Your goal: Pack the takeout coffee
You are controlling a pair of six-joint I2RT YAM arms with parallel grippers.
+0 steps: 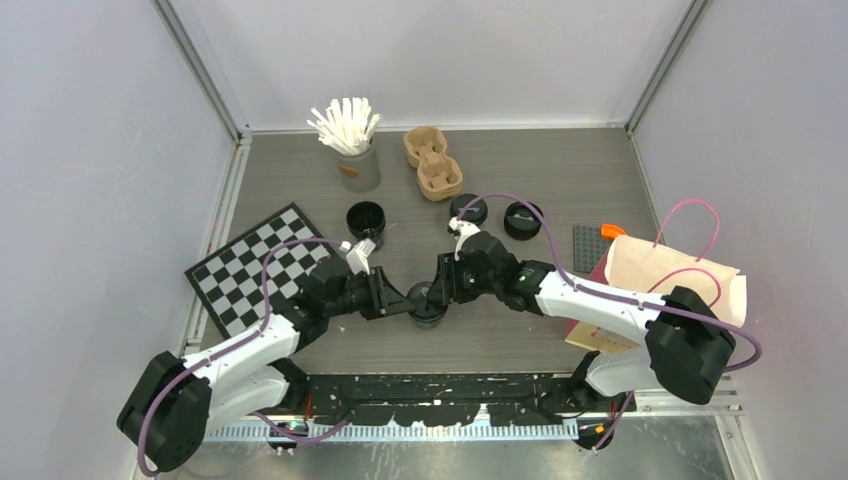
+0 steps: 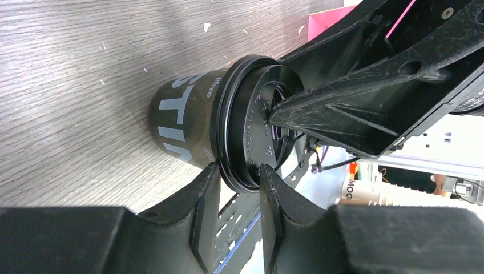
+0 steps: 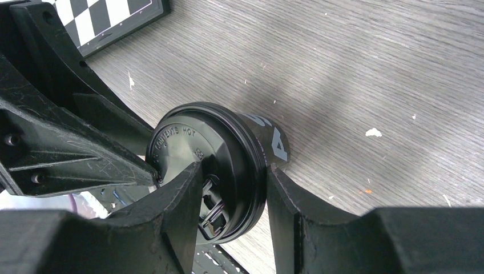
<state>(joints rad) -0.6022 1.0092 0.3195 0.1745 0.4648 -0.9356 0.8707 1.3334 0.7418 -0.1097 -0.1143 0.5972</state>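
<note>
left end effector (image 2: 237, 191) and right end effector (image 3: 231, 191) both pinch the lid (image 3: 188, 142) capping the black cup (image 2: 182, 114). upper-left grey cup (image 1: 360, 172) holds white sticks (image 1: 343, 122).

Lidded cup (image 1: 428, 303) front-centre on worktop (image 1: 480, 340), between left gripper (image 1: 405, 300) and right gripper (image 1: 447, 286); checkerboard (image 1: 262, 262) left, bag (image 1: 640, 262) right, carrier (image 1: 432, 162) at rear.
</note>
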